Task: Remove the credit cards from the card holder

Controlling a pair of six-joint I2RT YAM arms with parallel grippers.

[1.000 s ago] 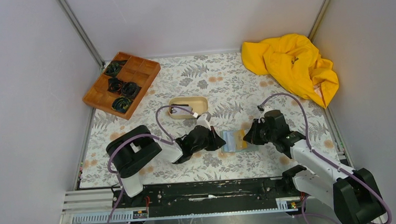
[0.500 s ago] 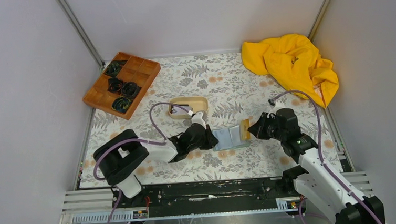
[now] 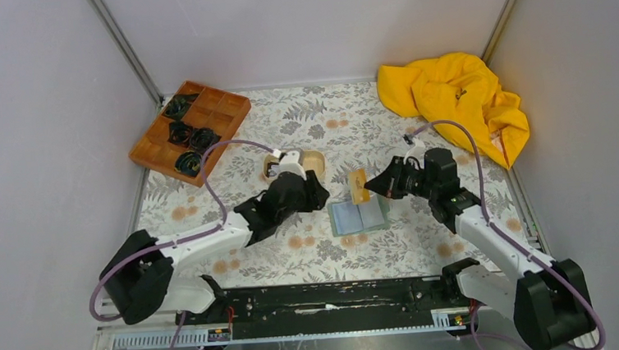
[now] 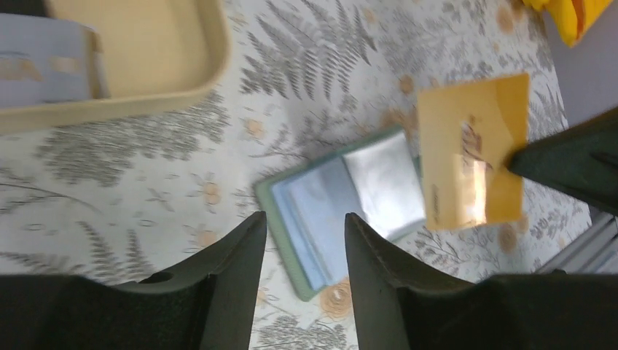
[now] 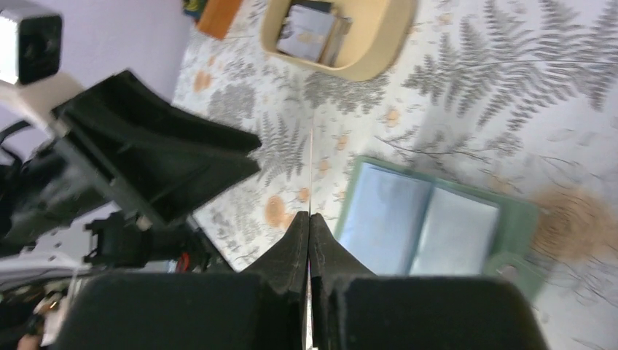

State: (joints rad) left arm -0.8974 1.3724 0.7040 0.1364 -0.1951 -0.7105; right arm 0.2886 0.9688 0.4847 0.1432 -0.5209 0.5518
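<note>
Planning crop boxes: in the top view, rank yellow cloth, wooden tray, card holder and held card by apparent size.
Yellow cloth
Wooden tray
Card holder
Card, smallest though the right gripper holds it raised, nearer the camera

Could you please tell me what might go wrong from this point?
The right gripper pinches the tan-orange card by one edge only, so it may slip or twist out. The left gripper, open, hovers close beside the beige tray, so a collision is possible if the card goes there.

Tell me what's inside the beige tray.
A whitish card lies in the tray, a dark edge showing behind it. Anything beneath the card is covered.
</note>
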